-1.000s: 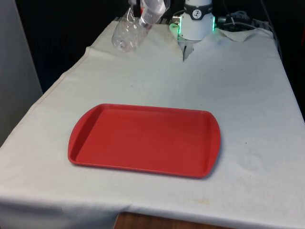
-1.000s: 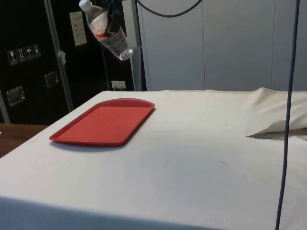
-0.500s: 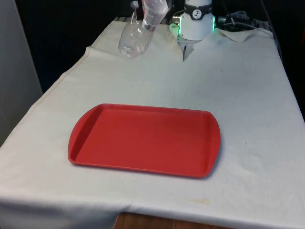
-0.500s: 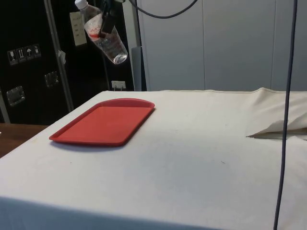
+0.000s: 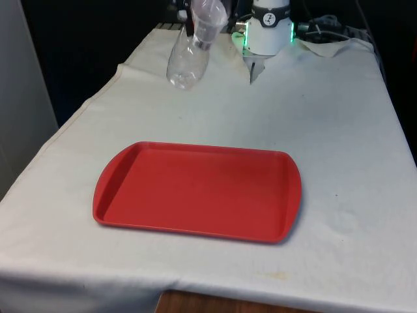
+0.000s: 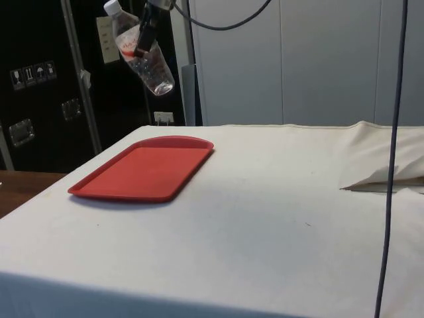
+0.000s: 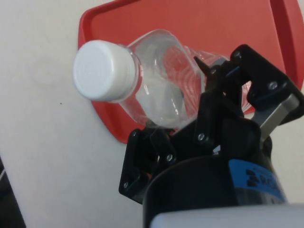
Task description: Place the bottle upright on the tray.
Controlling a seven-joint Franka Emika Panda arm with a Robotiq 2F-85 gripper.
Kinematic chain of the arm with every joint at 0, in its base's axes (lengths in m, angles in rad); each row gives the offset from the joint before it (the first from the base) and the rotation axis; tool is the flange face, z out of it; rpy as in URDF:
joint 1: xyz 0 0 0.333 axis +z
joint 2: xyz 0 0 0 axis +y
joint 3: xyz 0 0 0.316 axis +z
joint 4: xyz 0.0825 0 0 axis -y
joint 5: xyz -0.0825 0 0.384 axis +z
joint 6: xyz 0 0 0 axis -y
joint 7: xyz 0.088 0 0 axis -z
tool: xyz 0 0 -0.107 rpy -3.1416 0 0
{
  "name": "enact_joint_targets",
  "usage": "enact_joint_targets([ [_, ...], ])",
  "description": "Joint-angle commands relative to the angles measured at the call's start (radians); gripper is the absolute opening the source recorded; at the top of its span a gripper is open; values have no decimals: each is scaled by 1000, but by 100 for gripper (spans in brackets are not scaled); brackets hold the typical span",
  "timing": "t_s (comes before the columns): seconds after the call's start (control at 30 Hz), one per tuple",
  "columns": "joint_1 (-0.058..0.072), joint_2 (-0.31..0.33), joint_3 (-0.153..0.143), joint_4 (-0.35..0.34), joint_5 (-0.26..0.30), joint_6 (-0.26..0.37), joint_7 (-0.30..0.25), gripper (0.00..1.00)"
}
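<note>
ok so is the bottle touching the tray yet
Apart. In the side view the bottle hangs tilted in the gripper, well above the red tray, with open background between them.

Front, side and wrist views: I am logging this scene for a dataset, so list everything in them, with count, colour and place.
Bottle: one, clear plastic with a white cap and a red mark on its label; held tilted in the air, cap uppermost, high above the table and not touching the tray.
Tray: one, red, flat on the cloth near the table's front edge, nothing on it.
Table cloth: one, white, covering the table, rumpled at the far end.
Cable: one, dark, hanging down at the side view's right.
Cabinets: dark, behind the table in the side view.
Pincer: one, black, shut on the bottle's body.
Robot base: one, white, at the table's far end.
</note>
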Motion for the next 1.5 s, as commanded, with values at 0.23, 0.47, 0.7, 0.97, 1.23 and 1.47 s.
enact_joint_targets([
  [0.23,-5,13,15,-5,105,33,-28,35],
  [0.47,-5,27,19,1,174,47,-30,35],
  [0.7,-6,41,21,9,231,54,-32,35],
  [0.97,-7,54,23,17,290,60,-33,35],
  [1.23,-8,72,24,32,357,61,-35,35],
  [1.47,-1,92,2,34,378,55,-20,35],
])
